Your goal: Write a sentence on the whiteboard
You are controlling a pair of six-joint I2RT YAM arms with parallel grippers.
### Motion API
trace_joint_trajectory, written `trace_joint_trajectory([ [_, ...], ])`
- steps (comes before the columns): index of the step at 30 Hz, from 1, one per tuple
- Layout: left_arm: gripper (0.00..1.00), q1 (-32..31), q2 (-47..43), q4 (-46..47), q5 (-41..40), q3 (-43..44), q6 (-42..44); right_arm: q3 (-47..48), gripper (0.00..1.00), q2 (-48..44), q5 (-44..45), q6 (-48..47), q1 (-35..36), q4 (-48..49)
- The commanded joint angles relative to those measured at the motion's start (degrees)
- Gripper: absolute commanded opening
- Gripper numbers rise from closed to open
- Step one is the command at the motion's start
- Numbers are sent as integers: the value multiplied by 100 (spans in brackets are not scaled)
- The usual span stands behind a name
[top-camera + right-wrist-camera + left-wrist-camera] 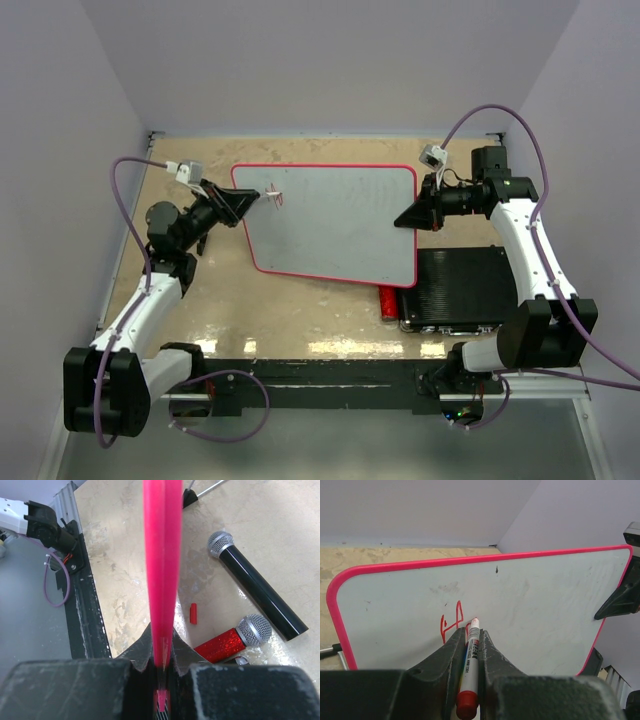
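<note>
— Red-framed whiteboard (335, 220), where?
— Mid-worktop toward the far edge; I have the right gripper (407, 218) pinched tight on its rim.
— And left?
— My left gripper (472, 636) grips the marker (469, 667), tip beside the red lettering (451, 625)

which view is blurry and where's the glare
Top view: sharp, glare streaks along the table's near edge; the writing too small to read. Left wrist: whiteboard and writing crisp, the left gripper dark and soft. Right wrist: the whiteboard's edge is a blurred pink streak, the microphones beyond sharp.
</note>
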Motion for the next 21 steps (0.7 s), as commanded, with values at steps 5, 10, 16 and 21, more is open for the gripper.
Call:
trace_joint_trajectory([
  [5, 0, -67, 143, 339, 114, -18, -46, 90, 0, -130, -69, -163, 61, 58],
  [10, 0, -67, 117, 225, 123, -132, 15, 90, 0, -121, -60, -163, 69, 40],
  [16, 0, -67, 47, 58, 158, -334, 86, 81, 0, -130, -69, -163, 61, 58],
  [21, 0, -67, -76, -47, 184, -528, 86, 90, 0, -139, -77, -163, 61, 49],
])
